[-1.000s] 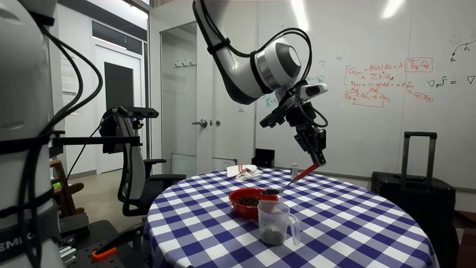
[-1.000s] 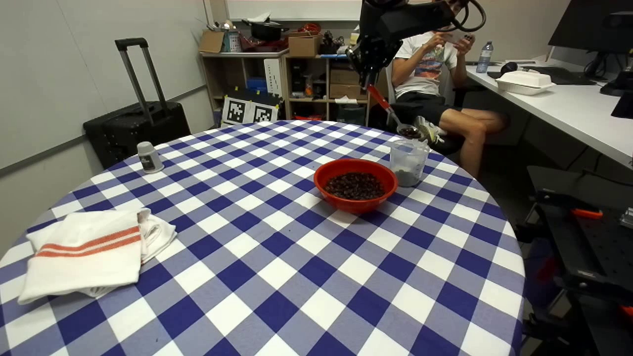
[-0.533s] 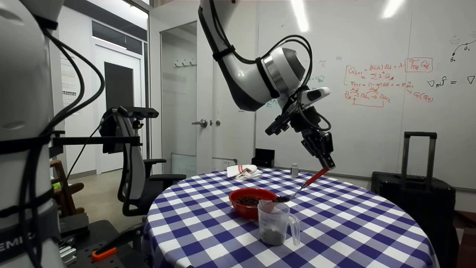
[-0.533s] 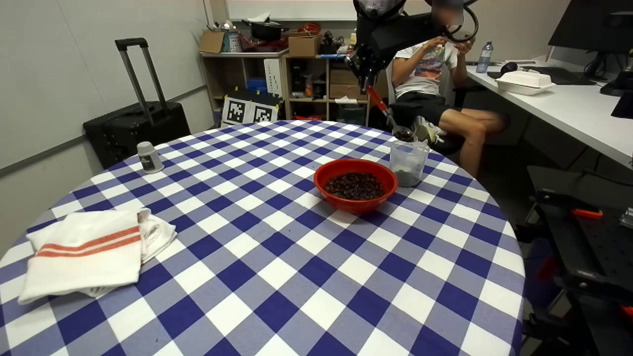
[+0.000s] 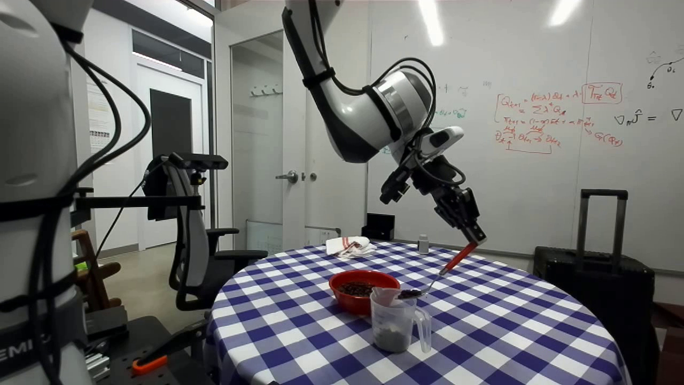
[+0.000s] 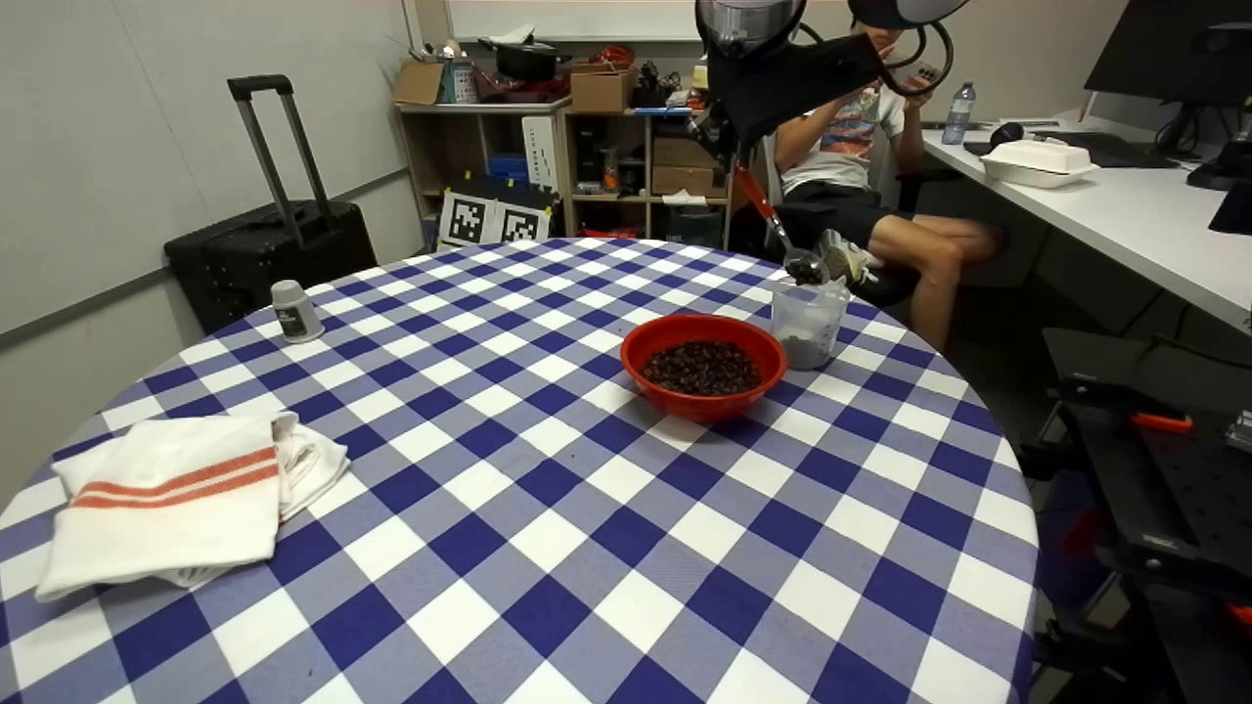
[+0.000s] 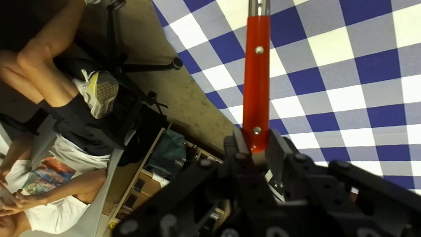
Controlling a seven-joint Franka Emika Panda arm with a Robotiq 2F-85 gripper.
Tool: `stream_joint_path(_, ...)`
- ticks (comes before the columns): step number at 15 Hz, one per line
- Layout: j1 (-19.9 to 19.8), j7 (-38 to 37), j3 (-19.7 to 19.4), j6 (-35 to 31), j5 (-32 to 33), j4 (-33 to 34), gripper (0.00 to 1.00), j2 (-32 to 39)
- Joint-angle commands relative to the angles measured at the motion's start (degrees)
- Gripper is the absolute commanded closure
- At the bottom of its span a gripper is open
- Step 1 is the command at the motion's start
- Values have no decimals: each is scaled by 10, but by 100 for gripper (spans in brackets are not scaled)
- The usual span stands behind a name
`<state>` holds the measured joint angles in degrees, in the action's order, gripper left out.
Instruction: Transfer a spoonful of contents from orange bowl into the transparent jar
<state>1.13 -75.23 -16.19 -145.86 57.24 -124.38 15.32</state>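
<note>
Gripper (image 7: 257, 144): grasping the spoon (image 5: 458, 259) by the butt of its red handle, jaws against both sides, at the lower centre of the wrist view.
Spoon: slanting in both exterior views, handle high, head low by the rim of the jar (image 5: 380, 321); whether head and rim touch cannot be told.
Dark bits (image 6: 805, 270): lying in the head of the spoon.
Jar: clear, upright, low and just right of centre in an exterior view, its own handle to the right, a grey layer (image 5: 391, 339) at the bottom.
Bowl (image 6: 706, 403): red-orange, just right of centre in an exterior view, with more dark bits spread inside; the jar is near, up and to the right in that frame.
Arm (image 5: 368, 125): bent, hanging from the top edge of an exterior view, wrist right of centre.
Table (image 6: 489, 548): round, in blue and white checks, filling most of the lower frame in an exterior view.
Towel (image 6: 186, 479): white with orange stripes, folded, lower left of an exterior view.
Canister (image 6: 296, 318): small, pale, above the towel in that frame.
Case (image 6: 245, 254): black, pull-handle raised, upper left.
Person (image 6: 841, 161): seated, upper right, partly behind the arm; also on the left of the wrist view.
</note>
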Motion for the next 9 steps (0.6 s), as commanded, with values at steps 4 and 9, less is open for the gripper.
stream_joint_path(4, 0, -85, 38, 88, 61, -4, 95, -22)
stream_joint_path(9, -4, -115, 65, 140, 95, -4, 95, -22)
